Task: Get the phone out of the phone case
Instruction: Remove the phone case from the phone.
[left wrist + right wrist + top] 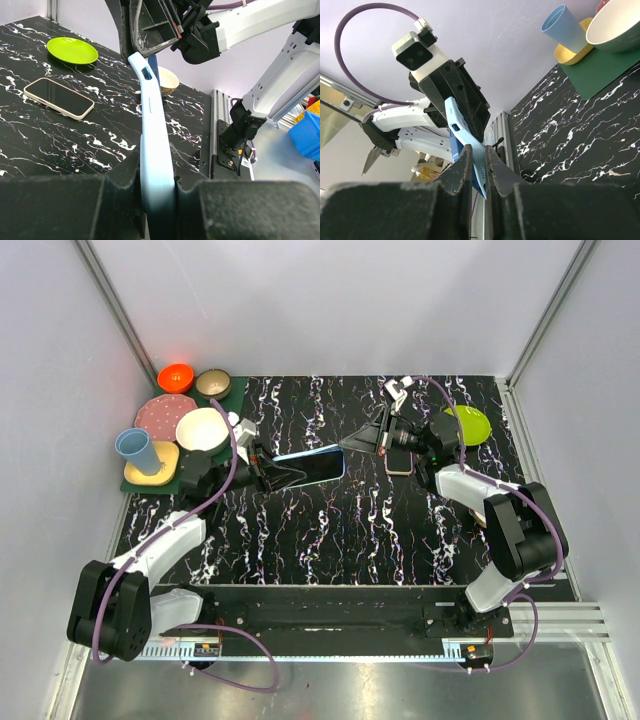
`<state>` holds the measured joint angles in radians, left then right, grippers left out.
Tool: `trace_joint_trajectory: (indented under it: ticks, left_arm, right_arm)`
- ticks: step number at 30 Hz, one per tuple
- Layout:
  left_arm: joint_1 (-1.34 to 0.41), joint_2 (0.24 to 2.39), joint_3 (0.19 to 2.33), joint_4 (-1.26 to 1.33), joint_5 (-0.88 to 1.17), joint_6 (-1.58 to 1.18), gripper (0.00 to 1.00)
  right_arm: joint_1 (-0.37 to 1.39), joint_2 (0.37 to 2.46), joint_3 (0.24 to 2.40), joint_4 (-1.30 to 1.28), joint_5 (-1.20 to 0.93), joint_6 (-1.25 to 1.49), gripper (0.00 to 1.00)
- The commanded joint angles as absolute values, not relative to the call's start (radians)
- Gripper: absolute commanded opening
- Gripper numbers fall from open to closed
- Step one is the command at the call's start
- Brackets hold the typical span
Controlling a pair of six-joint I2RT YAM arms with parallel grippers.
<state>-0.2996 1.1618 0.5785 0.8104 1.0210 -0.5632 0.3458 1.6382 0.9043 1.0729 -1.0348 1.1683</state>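
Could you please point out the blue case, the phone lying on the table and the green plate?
case [156,150], left wrist view, on its light blue side edge.
phone [59,97], left wrist view, on the middle of its dark screen.
plate [72,50], left wrist view, on its bare centre.
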Motion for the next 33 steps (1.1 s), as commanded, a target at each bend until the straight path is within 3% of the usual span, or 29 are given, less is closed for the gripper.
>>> trace_joint_trajectory:
  ticks: [1, 4, 8, 15, 21, 25, 33]
  left_arm:
    - [-0.334, 1.111, 0.607, 1.045, 1.124, -0.565, 0.0]
    - [-0.334, 1.108, 0.612, 0.997, 1.108, -0.537, 0.0]
    - [-0.334, 1.106, 0.614, 0.968, 1.098, -0.522, 0.0]
    - [-0.333, 1.103, 0.614, 0.962, 1.086, -0.52, 0.0]
    - [-0.33, 1.1, 0.615, 0.951, 1.078, -0.52, 0.0]
    - [-0.328, 1.101, 0.62, 0.936, 1.077, -0.518, 0.0]
    - [-0.328, 1.114, 0.629, 0.933, 1.089, -0.529, 0.0]
  right_arm:
    - [0.393, 1.643, 0.942, 1.022, -1.041, 1.078, 0.16]
    - [0.387, 1.603, 0.957, 1.029, -1.084, 1.029, 0.4]
    - [0.345, 1.528, 0.959, 1.014, -1.097, 0.974, 0.52]
    - [0.285, 1.408, 0.968, 0.931, -1.138, 0.8, 0.56]
    - [0.284, 1.278, 1.031, 0.461, -1.215, 0.318, 0.57]
    - [0.284, 1.252, 1.109, 0.006, -1.206, -0.055, 0.57]
    - [0.298, 1.239, 1.052, -0.149, -1.189, -0.35, 0.58]
